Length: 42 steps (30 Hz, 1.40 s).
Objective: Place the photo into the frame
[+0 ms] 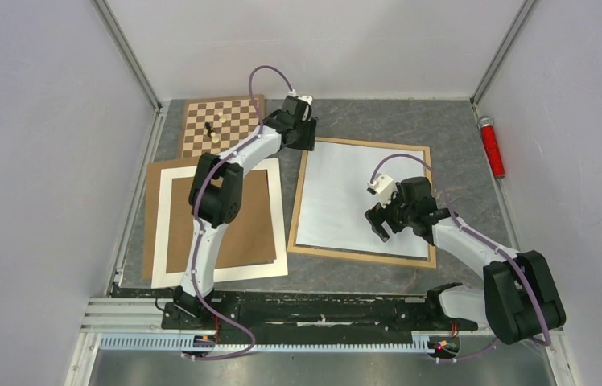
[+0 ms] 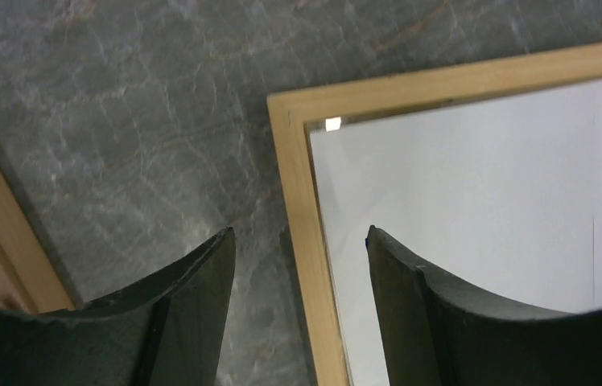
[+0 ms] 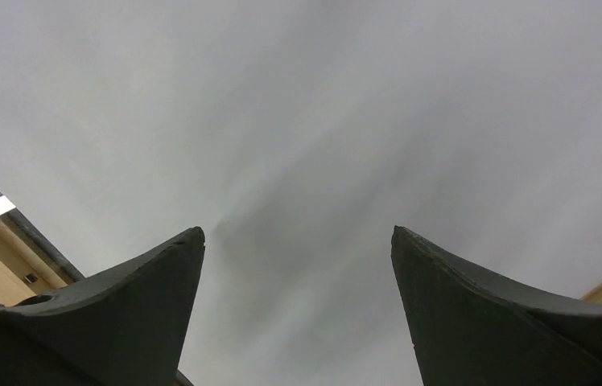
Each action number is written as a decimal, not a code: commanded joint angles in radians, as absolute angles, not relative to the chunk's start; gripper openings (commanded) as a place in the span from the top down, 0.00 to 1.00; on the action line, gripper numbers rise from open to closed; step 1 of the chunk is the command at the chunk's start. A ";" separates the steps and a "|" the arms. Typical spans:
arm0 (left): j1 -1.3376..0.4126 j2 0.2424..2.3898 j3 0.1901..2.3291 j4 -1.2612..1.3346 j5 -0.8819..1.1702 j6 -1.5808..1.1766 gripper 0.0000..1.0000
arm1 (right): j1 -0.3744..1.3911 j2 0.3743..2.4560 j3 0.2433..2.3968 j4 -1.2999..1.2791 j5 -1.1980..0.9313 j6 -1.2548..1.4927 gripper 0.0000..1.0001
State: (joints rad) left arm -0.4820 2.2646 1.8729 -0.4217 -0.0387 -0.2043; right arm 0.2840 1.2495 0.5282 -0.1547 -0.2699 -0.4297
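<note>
1. Pale wood frame [image 2: 443, 84] noted flat on the grey desk [image 1: 459, 137], white sheet [image 1: 338, 193] lying inside its rails.
2. Could not find the sunset print face-up anywhere; perhaps that sheet, impossible to tell.
3. Left tool [image 2: 299, 233] spread astride the left rail by the far corner; right tool [image 3: 298, 233] spread over the sheet, gripping nothing.
4. Judged a seating stage; next, likely nudging the sheet square.
</note>
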 commanded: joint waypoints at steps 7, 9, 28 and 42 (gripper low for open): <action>-0.539 2.464 2.154 -0.448 -0.185 -0.146 0.32 | 0.273 1.203 0.557 -0.106 -0.205 -0.405 0.10; -0.546 2.485 2.175 -0.451 -0.206 -0.123 0.32 | 0.272 1.204 0.555 -0.106 -0.206 -0.405 0.10; -0.599 2.575 2.274 -0.584 -0.247 0.023 0.31 | 0.258 1.217 0.557 -0.103 -0.203 -0.415 0.10; -0.624 2.534 2.287 -0.562 -0.261 0.011 0.31 | 0.235 1.218 0.567 -0.086 -0.166 -0.422 0.10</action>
State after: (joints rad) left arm -0.6235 2.5511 2.2509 -0.5526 -0.2569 -0.0143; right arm 0.2443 1.2259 0.5285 -0.1280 -0.1844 -0.4160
